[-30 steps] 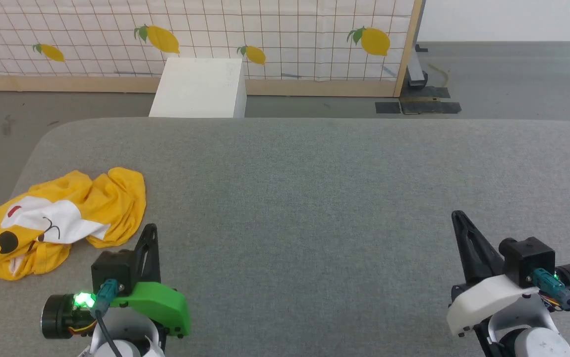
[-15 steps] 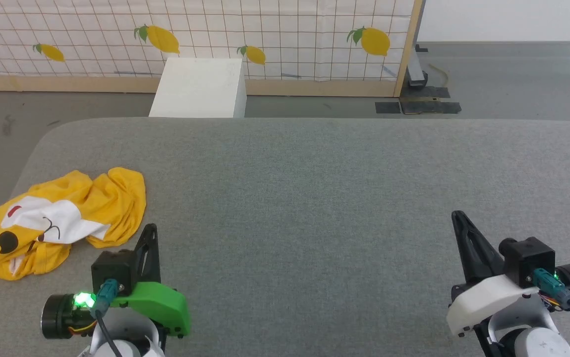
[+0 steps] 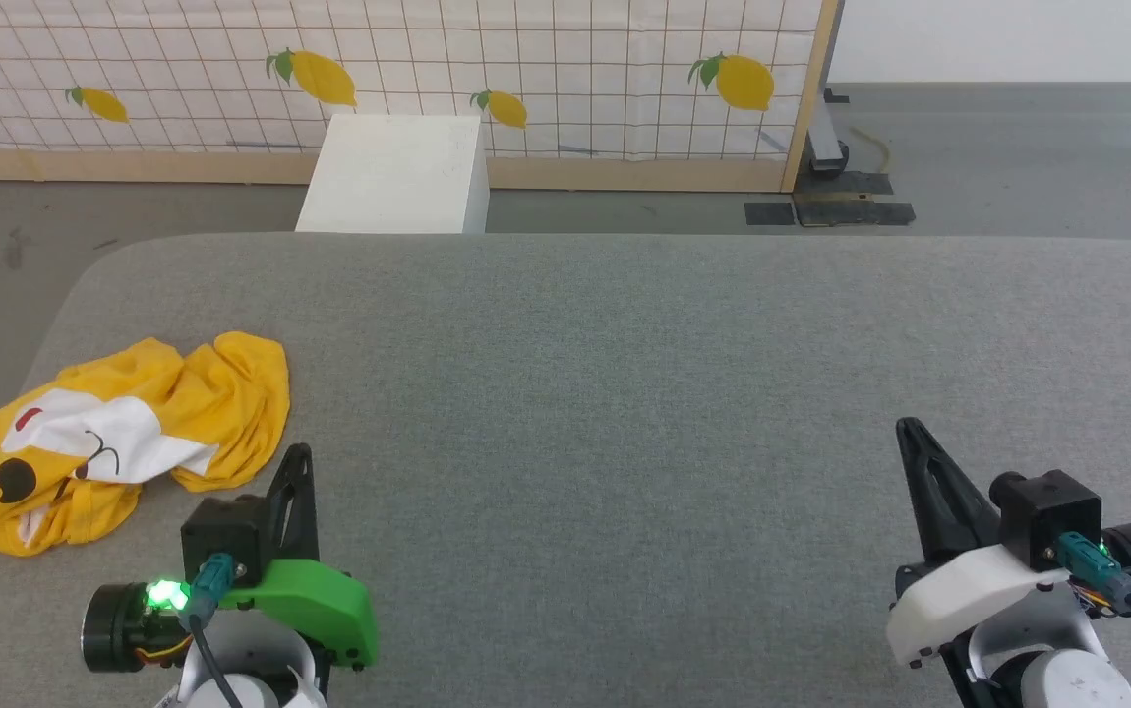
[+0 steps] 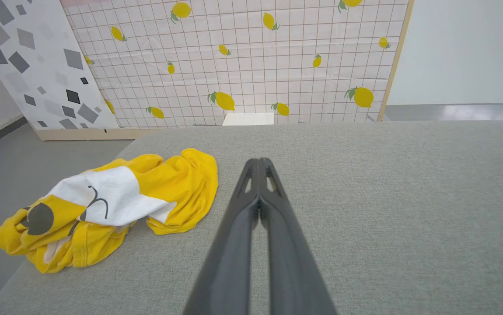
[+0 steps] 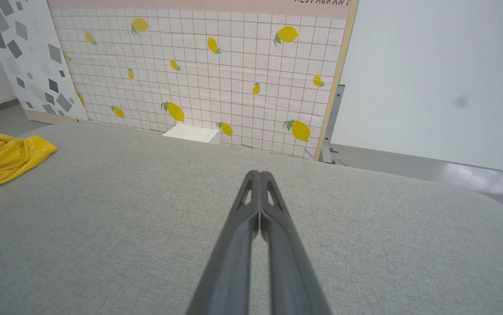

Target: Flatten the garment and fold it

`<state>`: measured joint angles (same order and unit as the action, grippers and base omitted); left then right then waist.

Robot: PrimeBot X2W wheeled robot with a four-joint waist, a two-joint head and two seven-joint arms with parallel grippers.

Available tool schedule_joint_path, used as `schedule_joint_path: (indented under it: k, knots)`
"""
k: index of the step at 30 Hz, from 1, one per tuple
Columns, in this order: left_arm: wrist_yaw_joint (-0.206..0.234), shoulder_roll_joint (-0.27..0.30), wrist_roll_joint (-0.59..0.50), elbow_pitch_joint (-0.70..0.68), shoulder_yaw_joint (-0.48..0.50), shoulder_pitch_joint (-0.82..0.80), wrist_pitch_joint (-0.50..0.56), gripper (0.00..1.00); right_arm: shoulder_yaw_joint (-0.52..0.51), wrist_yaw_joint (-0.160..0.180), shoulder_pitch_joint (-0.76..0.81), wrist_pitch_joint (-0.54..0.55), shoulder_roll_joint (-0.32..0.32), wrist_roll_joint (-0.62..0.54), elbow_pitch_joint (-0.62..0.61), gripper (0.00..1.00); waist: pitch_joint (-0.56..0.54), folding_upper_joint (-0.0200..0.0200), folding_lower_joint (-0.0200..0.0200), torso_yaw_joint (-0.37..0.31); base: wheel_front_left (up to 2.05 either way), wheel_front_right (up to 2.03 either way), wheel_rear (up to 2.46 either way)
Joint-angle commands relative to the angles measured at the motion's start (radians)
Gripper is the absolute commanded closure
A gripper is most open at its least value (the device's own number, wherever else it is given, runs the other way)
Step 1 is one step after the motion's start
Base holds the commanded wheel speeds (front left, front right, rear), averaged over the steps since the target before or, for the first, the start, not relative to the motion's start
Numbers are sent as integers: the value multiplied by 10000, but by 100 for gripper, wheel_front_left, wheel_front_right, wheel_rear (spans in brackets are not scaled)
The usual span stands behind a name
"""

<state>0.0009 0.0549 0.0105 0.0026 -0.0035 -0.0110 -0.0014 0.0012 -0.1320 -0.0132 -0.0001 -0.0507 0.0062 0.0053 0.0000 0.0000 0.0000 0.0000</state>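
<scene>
Garment (image 3: 113, 438) crumpled, yellow; white tiger-face patch uppermost

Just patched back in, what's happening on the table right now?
Nothing is being handled yet. The garment lies crumpled in a heap near the left edge of the grey padded table, with its tiger print partly showing, neither flattened nor folded. The left gripper is shut and empty, just to the right of the garment and apart from it. The right gripper is also shut and empty, far across the table on the other side.
</scene>
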Motion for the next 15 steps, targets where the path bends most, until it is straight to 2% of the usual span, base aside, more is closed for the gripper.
schedule_joint_path:
  k: [1,3,4,15]
  knots:
    - [-9,-47,-105,-26,35,110,14,100,-12,13,132,1,5,-62,-53,100,0,0,0,0,0,0,0]
    - [-9,-47,-105,-26,35,110,14,100,-12,13,132,1,5,-62,-53,100,0,0,0,0,0,0,0]
    - [0,0,1,0,-1,0,-1,0,0,0,0,-1,0,1,0,0,0,0,0,0,0,0,0]
    - [170,1,119,118,-197,-41,-190,0,-61,1,17,-142,0,71,15,0,-10,0,0,115,0,0,0]
